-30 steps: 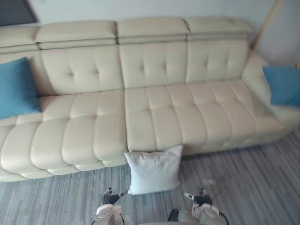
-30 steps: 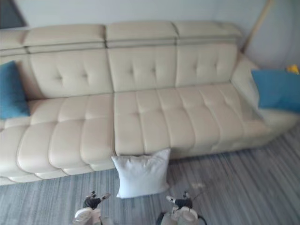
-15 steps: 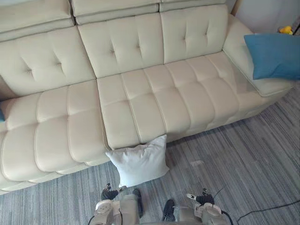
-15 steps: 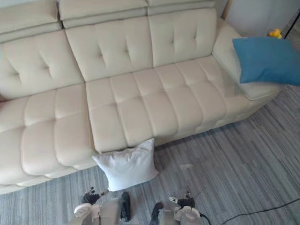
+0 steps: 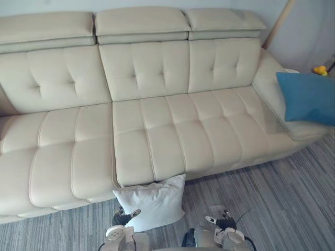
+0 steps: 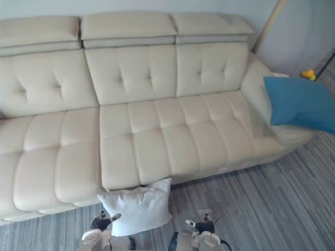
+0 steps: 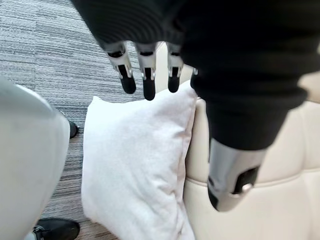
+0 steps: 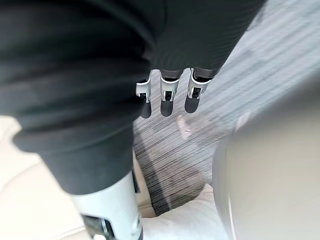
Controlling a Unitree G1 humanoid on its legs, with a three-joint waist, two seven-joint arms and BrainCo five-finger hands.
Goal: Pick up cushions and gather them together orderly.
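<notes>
A white cushion [image 5: 152, 203] stands on the grey floor, leaning against the front of the cream sofa [image 5: 157, 120]. A blue cushion [image 5: 306, 97] lies on the sofa's right armrest. My left hand [image 5: 123, 216] hangs low beside the white cushion's left corner. In the left wrist view its fingers [image 7: 145, 75] are straight and held just off the white cushion [image 7: 135, 165], holding nothing. My right hand [image 5: 220, 221] hangs to the right of the cushion, over the floor. Its fingers [image 8: 167, 97] are straight and empty.
The sofa runs across the whole width, its seat bare. Grey striped carpet [image 5: 272, 204] lies in front. A wooden pole [image 5: 280, 21] leans on the wall behind the sofa's right end, with a small yellow object [image 5: 320, 69] near it.
The camera has swung, so the whole picture has shifted; the blue cushion at the sofa's left end has left the view. Both hands still hang low, open and empty.
</notes>
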